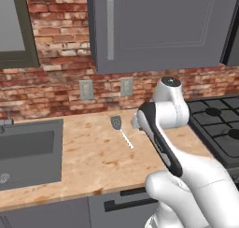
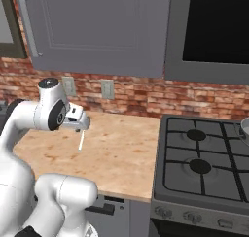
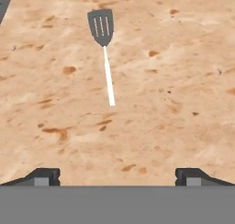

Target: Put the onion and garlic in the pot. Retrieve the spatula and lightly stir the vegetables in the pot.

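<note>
The spatula (image 3: 106, 58) lies flat on the speckled counter (image 3: 174, 90), its grey slotted head pointing away and its pale handle towards me. From the left base it is the spatula (image 1: 122, 132) just left of my wrist. My gripper (image 3: 117, 177) hovers above the counter, short of the handle's near end, open wide with nothing between its fingertips (image 3: 43, 176). In the right base view the hand (image 2: 78, 120) hangs over the spatula's handle (image 2: 81, 142). A grey rim at the far right edge may be the pot (image 2: 245, 130). The onion and garlic are out of view.
A sink (image 1: 28, 150) is sunk into the counter at the left. The black gas stove (image 2: 204, 158) adjoins the counter on the right. Behind runs a brick wall with two outlets (image 1: 126, 86), under grey cabinets (image 1: 158, 26).
</note>
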